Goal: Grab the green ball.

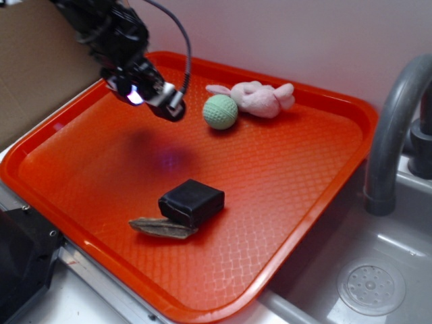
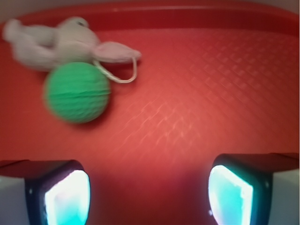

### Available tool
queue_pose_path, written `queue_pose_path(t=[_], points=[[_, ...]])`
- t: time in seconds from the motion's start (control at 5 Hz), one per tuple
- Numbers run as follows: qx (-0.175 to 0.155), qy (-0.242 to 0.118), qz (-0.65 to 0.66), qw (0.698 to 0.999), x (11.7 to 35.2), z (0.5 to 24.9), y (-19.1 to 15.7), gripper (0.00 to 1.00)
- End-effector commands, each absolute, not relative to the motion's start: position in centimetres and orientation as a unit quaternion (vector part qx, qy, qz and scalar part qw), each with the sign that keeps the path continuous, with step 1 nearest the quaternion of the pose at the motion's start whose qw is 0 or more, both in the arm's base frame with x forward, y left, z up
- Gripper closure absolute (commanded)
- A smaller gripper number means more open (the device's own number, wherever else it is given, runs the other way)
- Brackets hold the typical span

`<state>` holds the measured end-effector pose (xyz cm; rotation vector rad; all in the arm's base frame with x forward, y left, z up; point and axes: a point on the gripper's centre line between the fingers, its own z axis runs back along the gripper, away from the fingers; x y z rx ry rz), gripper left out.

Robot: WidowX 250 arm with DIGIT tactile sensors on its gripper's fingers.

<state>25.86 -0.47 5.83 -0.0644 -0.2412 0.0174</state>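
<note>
The green ball (image 1: 220, 111) (image 2: 77, 93) lies on the orange tray (image 1: 283, 202) near its back edge, touching the pink plush bunny (image 1: 256, 98) (image 2: 56, 42) behind it. My gripper (image 1: 156, 94) (image 2: 149, 192) hangs above the tray, left of the ball in the exterior view, with a gap between them. Its two fingers stand wide apart with only bare tray between them. In the wrist view the ball sits ahead and to the left of the fingers.
A black block (image 1: 192, 202) rests on a flat brown piece (image 1: 164, 228) near the tray's front. A grey faucet (image 1: 391, 128) and a sink with a drain (image 1: 371, 289) lie to the right. Cardboard (image 1: 34, 61) stands at the back left.
</note>
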Motion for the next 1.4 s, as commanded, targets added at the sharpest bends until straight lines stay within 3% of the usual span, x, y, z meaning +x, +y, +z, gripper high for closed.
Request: queue_pose_path(t=[0.0, 0.4, 0.6, 0.8, 1.0, 1.2], points=[[-0.047, -0.163, -0.066, 0.983, 29.3, 6.5, -4.5, 0.0], [-0.062, -0.17, 0.001, 0.984, 30.2, 5.9, -6.4, 0.0], [-0.063, -0.191, 0.008, 0.98, 30.7, 5.9, -5.5, 0.07], [-0.077, -0.212, 0.01, 0.974, 30.8, 5.7, -4.3, 1.0], [-0.102, -0.213, -0.026, 0.971, 31.0, 5.5, -4.2, 1.0], [-0.093, -0.217, -0.025, 0.971, 30.9, 5.5, -4.3, 1.0]])
